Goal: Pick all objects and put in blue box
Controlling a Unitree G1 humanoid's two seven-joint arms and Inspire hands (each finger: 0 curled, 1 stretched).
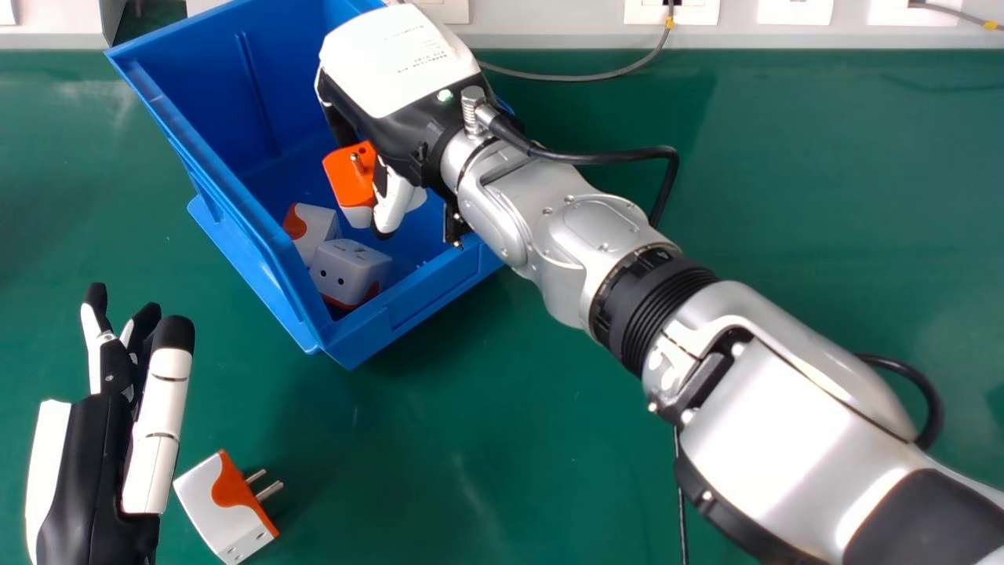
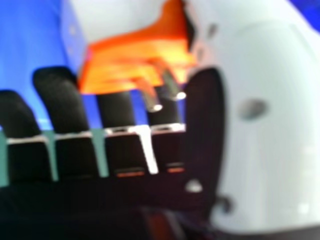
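Observation:
My right hand [image 1: 392, 86] is over the blue box [image 1: 408, 314] in the head view, its thumb and fingers holding an orange and white plug adapter [image 1: 350, 174] above the box floor. In the right hand view that adapter [image 2: 135, 62] sits between the dark fingers and the thumb of my right hand [image 2: 62, 100], metal pins showing. Two white and orange adapters, one [image 1: 315, 227] behind the other [image 1: 349, 271], lie inside the box. Another adapter [image 1: 223, 510] rests on the green table, close beside my left hand [image 1: 94, 463], whose fingers are extended.
The green table [image 1: 549, 439] spreads around the box. White wall sockets [image 1: 671, 11] and a grey cable [image 1: 580, 77] run along the far edge. My right forearm [image 1: 784, 439] crosses the table from the lower right, with a black cable beside it.

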